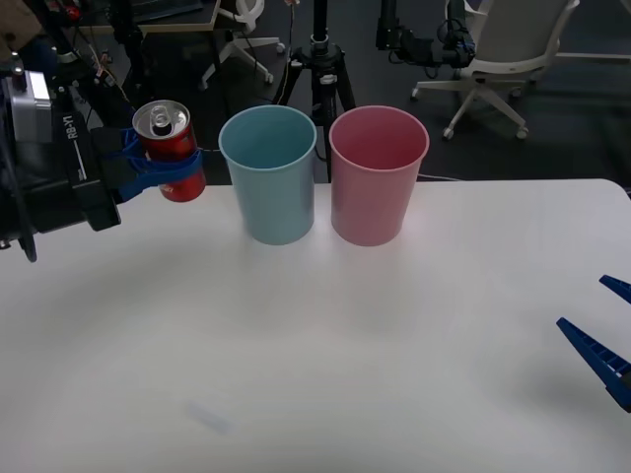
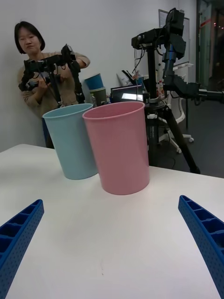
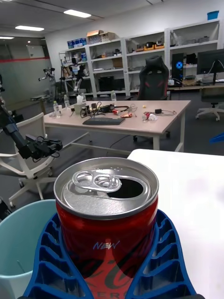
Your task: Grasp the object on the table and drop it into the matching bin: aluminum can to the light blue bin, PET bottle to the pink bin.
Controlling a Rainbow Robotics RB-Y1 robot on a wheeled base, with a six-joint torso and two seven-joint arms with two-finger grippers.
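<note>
My left gripper (image 1: 173,169) is shut on the red aluminum can (image 1: 171,148), which stands upright with its silver top and open pull tab showing. It hangs above the table (image 1: 315,335), just left of the light blue bin (image 1: 269,173) and a little higher than its rim. In the left wrist view the can (image 3: 107,224) sits between the blue ribbed fingers (image 3: 168,266), with the light blue bin's rim (image 3: 18,233) close beside it. The pink bin (image 1: 378,173) stands right of the blue one, close to it. My right gripper (image 1: 611,335) rests open at the table's right edge.
Both bins (image 2: 70,140) (image 2: 119,145) stand near the table's far edge. Behind them are a black tripod (image 1: 320,69) and office chairs. The wide white tabletop lies between the bins and me.
</note>
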